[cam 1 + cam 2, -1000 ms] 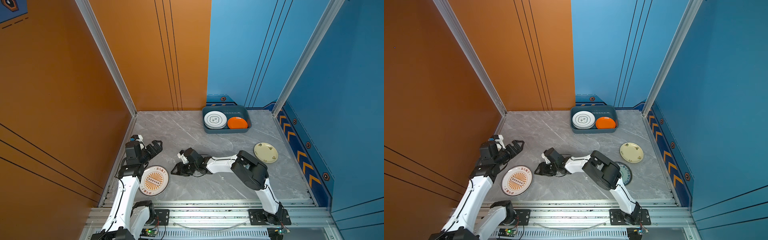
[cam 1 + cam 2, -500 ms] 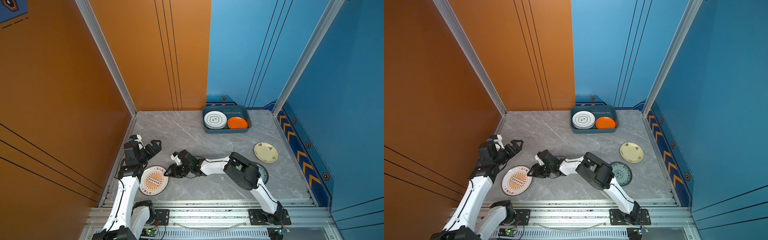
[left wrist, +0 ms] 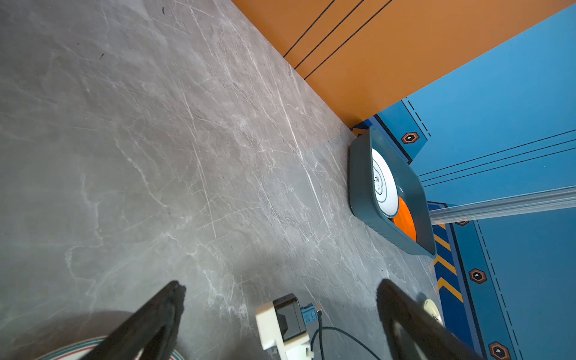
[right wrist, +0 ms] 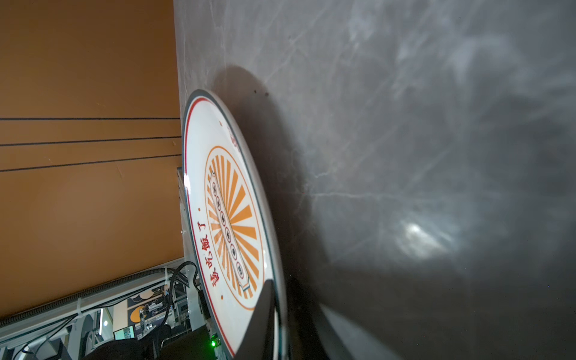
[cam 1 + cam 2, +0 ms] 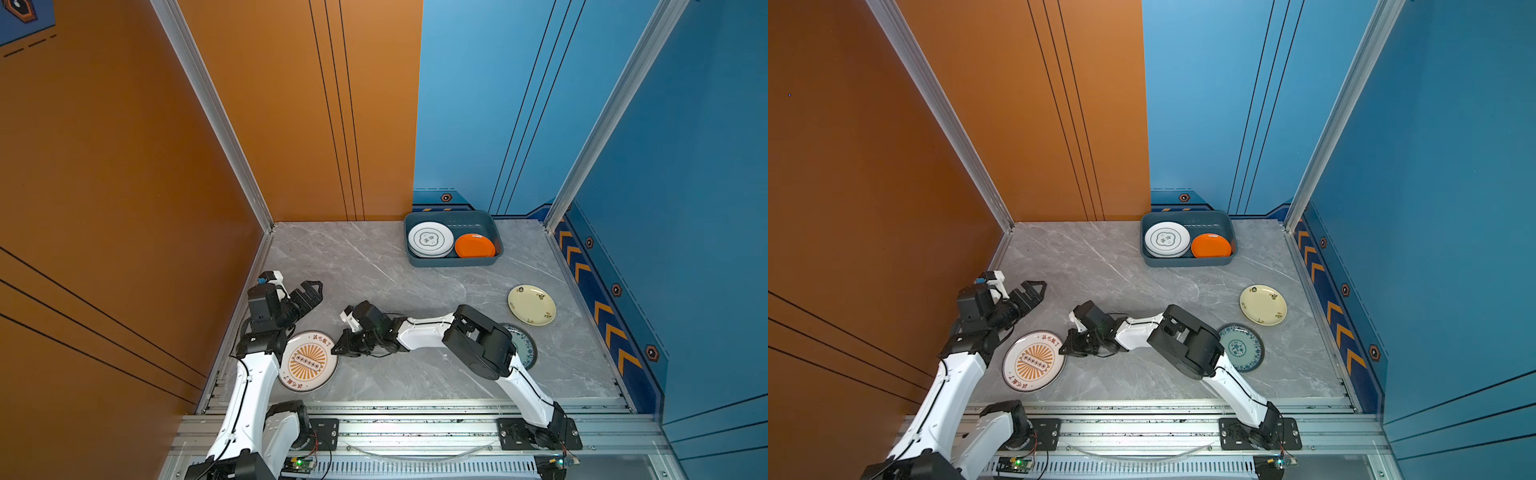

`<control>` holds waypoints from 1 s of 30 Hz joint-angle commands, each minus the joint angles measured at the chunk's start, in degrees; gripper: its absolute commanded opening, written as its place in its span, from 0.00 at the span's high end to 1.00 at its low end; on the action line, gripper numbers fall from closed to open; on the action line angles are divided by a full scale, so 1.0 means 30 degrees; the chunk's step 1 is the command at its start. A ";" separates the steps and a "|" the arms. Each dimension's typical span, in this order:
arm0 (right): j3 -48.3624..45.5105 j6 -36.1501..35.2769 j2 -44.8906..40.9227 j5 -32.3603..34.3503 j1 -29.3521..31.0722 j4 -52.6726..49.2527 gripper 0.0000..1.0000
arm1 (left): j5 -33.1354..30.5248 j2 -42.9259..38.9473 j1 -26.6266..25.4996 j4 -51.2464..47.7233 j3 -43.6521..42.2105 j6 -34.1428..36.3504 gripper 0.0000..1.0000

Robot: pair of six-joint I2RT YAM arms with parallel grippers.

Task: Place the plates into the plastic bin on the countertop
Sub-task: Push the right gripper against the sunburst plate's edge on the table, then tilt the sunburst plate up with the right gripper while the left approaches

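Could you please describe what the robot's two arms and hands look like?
The left arm and right arm share white link shells and bulky black joints, with thin black cables along them. The left hand and right hand are black with slim skeletal fingers; a white camera block sits by each wrist.

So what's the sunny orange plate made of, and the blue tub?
The sunburst plate: probably glazed ceramic or melamine; glossy white face with a glint on its rim. The plastic bin: looks like moulded plastic, matte teal, with rounded corners and smooth walls.
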 commanded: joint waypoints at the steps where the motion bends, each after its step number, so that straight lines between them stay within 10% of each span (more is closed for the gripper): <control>1: -0.0312 -0.0169 0.0742 0.0708 0.0053 -0.1537 0.96 | 0.0451 -0.0007 0.0180 0.0264 -0.0316 -0.0200 0.02; 30: -0.9305 -0.1914 -0.9885 0.0078 -0.8870 -0.0921 1.00 | 0.1825 0.4771 -0.4041 0.5618 -0.1529 -0.0934 0.02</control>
